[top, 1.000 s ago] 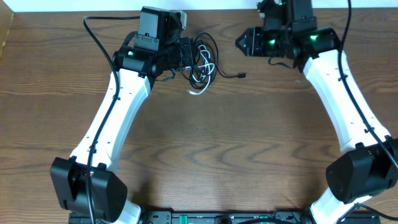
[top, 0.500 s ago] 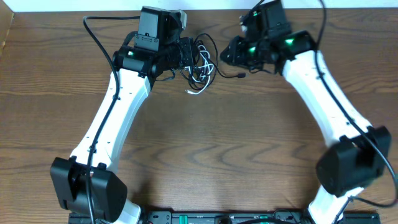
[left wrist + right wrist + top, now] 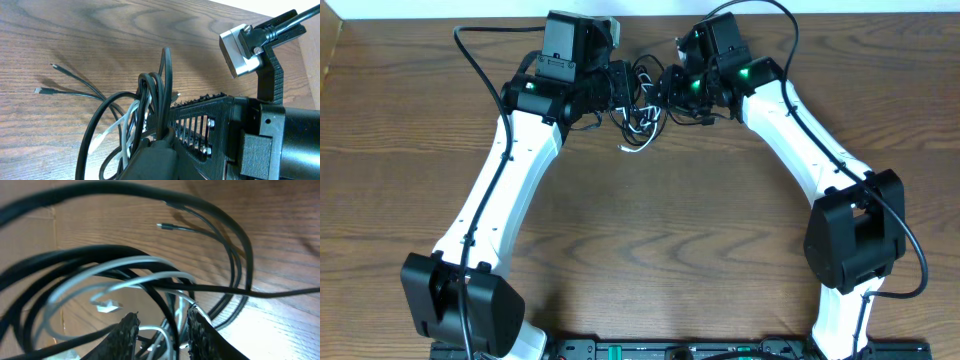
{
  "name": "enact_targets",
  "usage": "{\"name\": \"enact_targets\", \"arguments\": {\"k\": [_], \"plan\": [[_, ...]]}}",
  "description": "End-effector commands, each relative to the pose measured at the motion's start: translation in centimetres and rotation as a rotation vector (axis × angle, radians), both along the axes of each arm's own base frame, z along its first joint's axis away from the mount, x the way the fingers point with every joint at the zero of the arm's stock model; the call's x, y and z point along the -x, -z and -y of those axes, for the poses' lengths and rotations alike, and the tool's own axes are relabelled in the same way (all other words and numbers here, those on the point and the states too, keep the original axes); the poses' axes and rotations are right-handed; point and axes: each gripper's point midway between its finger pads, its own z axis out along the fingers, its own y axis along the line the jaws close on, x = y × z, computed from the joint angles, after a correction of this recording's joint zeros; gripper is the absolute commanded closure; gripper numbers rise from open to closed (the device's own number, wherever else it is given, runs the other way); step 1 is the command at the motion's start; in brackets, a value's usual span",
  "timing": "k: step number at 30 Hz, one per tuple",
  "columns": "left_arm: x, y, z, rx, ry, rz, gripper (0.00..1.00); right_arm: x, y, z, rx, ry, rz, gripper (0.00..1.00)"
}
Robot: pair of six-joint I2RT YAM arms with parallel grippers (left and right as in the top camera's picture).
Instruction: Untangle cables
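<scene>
Pinching a bunch of black strands, the left gripper [image 3: 157, 142] is seen with its fingers pressed together on the cables [image 3: 642, 105]. The rest of the coil hangs in the air from that gripper. The white cable [image 3: 638, 143] is threaded through the black loops, and its tail hangs near the left gripper on the side toward the arm bases. Two loose plug ends [image 3: 55, 66] stick out in the air, apart from the left gripper.

The right gripper [image 3: 162, 330] is set just beside the left gripper, across the coil from it. Its fingers are spread, and several black and white strands cross the gap between them. Nothing looks clamped there.

Risks, as judged:
- More than one strand may be caught if the right fingers are shut here, since the cords overlap in the gap. A pull would then tighten the knot.
- The whole coil may be dragged along, because many loops are held at once by the left gripper.
- A loop may snag on a fingertip.
- The two grippers may be knocked together, being this close.
</scene>
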Motion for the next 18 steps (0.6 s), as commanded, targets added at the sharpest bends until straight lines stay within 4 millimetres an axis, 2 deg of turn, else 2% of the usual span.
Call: {"name": "enact_targets", "arguments": {"k": [1, 13, 18], "plan": [[0.1, -0.5, 0.4, 0.021, 0.009, 0.001, 0.92, 0.3, -0.4, -0.5, -0.025, -0.006, -0.017, 0.71], [0.2, -0.2, 0.3, 0.018, 0.009, -0.012, 0.93, 1.5, 0.1, -0.6, -0.016, -0.033, -0.061, 0.85], [0.2, -0.2, 0.3, 0.018, 0.009, -0.012, 0.93, 2.0, 0.4, -0.6, -0.001, -0.056, -0.065, 0.87]]}}
